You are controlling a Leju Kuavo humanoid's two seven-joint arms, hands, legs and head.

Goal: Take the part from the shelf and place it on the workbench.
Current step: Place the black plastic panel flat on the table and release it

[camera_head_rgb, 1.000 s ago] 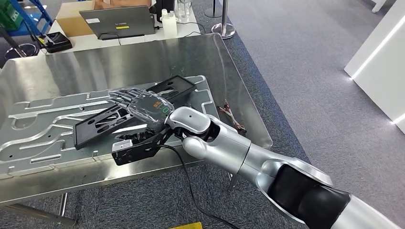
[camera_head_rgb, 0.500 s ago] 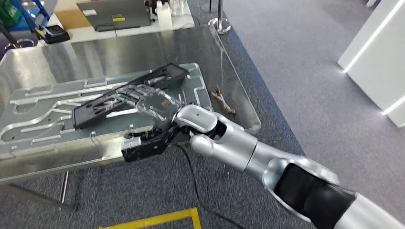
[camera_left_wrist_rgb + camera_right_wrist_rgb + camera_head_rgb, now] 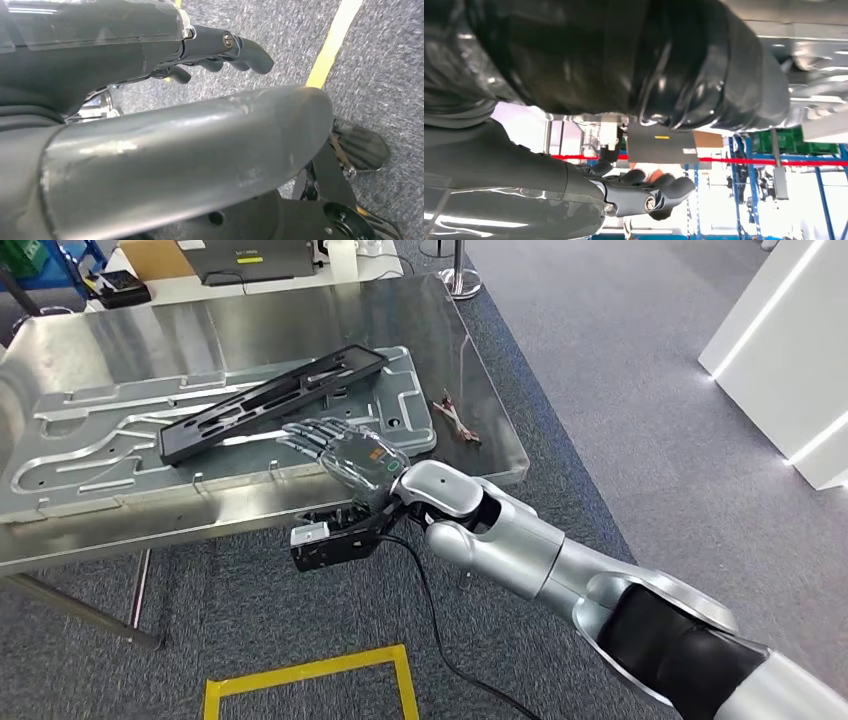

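The black part (image 3: 272, 400) lies flat on the grey panel on the steel workbench (image 3: 470, 370), just beyond the right hand (image 3: 345, 450), so the placing looks done. That hand hovers by the near edge, fingers spread, holding nothing. What remains is drawing the arm away.

Glossy steel workbench (image 3: 250, 325), matt part (image 3: 270, 400)
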